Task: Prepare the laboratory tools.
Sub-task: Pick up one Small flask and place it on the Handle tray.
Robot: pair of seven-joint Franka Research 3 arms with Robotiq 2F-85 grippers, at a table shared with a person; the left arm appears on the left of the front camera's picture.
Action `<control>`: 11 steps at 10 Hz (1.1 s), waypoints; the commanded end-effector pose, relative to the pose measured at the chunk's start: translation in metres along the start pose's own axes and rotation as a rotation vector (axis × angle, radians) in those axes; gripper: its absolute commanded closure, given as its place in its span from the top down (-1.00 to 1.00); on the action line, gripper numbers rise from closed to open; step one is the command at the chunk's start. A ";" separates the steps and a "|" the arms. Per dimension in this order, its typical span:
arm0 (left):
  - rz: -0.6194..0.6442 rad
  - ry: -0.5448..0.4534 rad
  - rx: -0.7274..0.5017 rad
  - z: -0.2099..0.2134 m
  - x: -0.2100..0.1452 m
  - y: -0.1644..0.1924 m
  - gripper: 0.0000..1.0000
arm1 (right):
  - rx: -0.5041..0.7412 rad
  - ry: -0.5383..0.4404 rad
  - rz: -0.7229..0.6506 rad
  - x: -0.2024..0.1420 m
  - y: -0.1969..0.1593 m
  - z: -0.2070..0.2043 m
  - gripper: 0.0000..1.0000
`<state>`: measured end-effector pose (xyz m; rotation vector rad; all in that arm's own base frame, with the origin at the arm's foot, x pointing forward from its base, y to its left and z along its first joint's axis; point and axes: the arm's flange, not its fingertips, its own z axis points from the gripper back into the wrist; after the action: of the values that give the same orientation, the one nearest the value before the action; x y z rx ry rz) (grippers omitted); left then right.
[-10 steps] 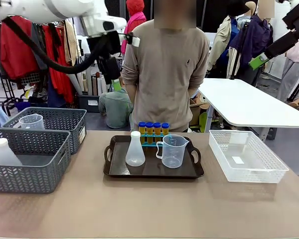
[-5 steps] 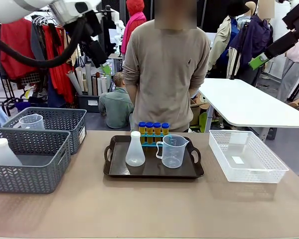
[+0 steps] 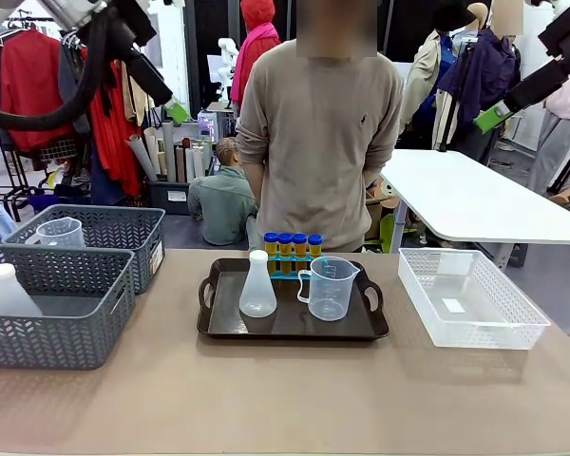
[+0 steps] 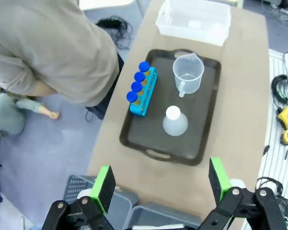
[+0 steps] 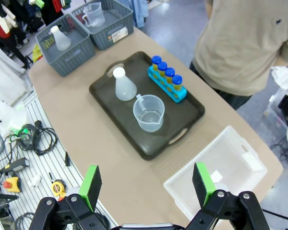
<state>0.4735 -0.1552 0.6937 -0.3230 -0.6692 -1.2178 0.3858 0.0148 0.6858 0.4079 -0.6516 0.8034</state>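
Both hands — left hand (image 4: 161,184), right hand (image 5: 145,184) — gape empty, high up and well off to either side of the dark brown tray (image 3: 223,328) holding the translucent white conical flask (image 3: 257,285), clear handled measuring beaker (image 3: 329,287) and blue-capped yellow tubes (image 3: 293,245).

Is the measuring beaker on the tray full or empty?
Empty: the measuring beaker stands upright on the tray, and its clear bottom shows no liquid.
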 end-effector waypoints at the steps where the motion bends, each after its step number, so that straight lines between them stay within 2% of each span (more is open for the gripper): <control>1: -0.024 -0.080 -0.008 0.002 -0.014 -0.007 1.00 | 0.008 -0.008 -0.007 0.002 0.001 0.000 1.00; 5: -0.063 -0.123 0.003 0.006 -0.001 -0.006 1.00 | 0.008 -0.008 -0.007 0.002 0.001 0.000 1.00; 11: -0.084 -0.083 0.039 0.011 0.008 -0.012 1.00 | 0.008 -0.008 -0.007 0.002 0.001 0.000 1.00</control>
<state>0.4648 -0.1614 0.7079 -0.3508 -0.7723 -1.2655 0.3858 0.0148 0.6858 0.4079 -0.6516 0.8034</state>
